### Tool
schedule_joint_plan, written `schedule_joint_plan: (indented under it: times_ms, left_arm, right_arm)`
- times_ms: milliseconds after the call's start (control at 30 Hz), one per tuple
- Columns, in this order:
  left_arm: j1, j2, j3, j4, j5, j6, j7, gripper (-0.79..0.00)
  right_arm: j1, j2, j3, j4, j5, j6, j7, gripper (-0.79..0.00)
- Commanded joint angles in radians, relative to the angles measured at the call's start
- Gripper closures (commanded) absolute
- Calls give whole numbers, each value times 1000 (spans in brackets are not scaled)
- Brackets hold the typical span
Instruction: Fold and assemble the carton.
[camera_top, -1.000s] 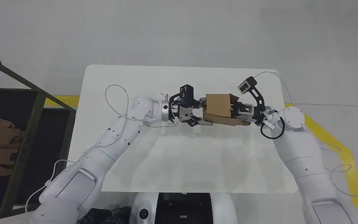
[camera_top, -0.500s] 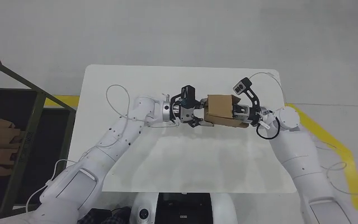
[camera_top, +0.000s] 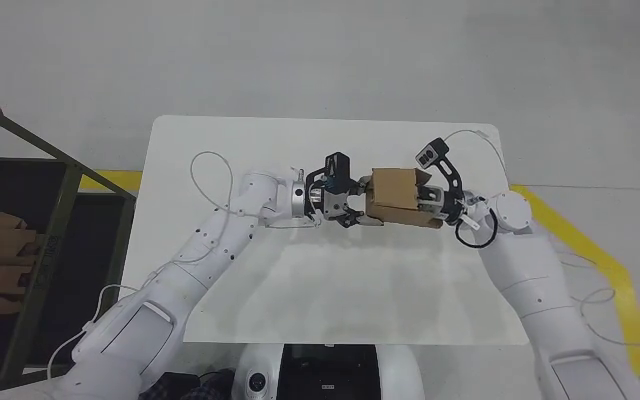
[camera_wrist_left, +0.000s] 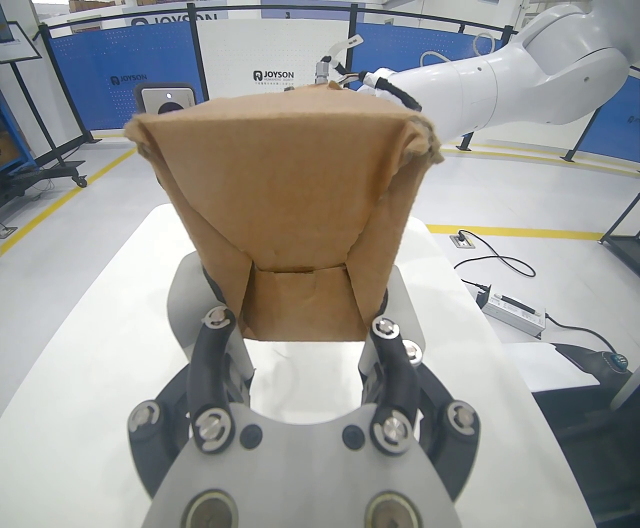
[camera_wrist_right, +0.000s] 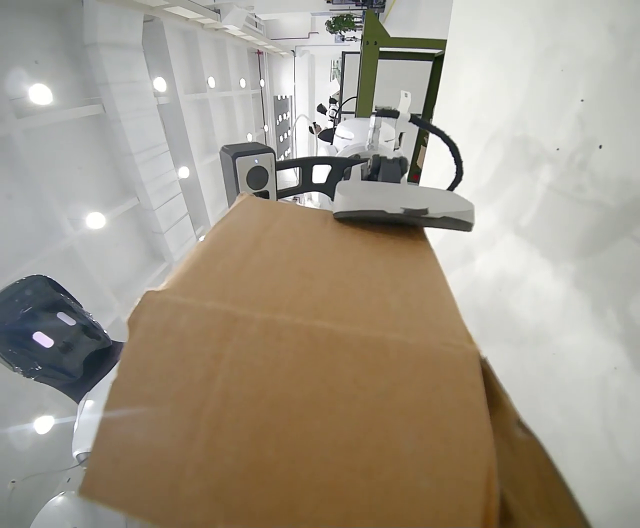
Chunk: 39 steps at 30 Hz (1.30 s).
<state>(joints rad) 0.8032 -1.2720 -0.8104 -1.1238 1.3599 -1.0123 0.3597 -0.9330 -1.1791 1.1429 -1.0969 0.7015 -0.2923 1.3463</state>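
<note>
carton (camera_top: 392, 193) held above the bench between two hands.
left hand (camera_top: 358, 203) pinches the carton's folded end across its width; right hand (camera_top: 428, 203) meets the opposite end, its grip cannot be told; white bench (camera_top: 300, 290) lies beneath.

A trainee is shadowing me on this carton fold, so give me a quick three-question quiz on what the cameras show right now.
1. True or false: the carton is a flat, unfolded sheet.
2. Where is the carton? A) between the left tool and the right tool; B) far from both tools; C) under the left arm's elbow.
3. Fill in: the carton end facing the left tool is ___ by folded flaps.
Key: 1 false; 2 A; 3 closed.
</note>
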Motion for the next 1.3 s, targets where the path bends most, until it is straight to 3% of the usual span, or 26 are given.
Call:
schedule_joint_plan:
  times_ms: [0, 767, 1267]
  left_arm:
    - [0, 0, 0, 2, -2, 0, -1, -440]
    - [5, 2, 8, -4, -14, 0, -9, -431]
    - [7, 4, 9, -6, -22, 0, -23, -449]
  right_arm:
    - [2, 2, 11, 3, 6, -2, 2, 0]
    - [-3, -9, -29, -18, -1, -3, -11, 0]
    - [-16, 4, 22, -18, 13, 1, 5, 0]
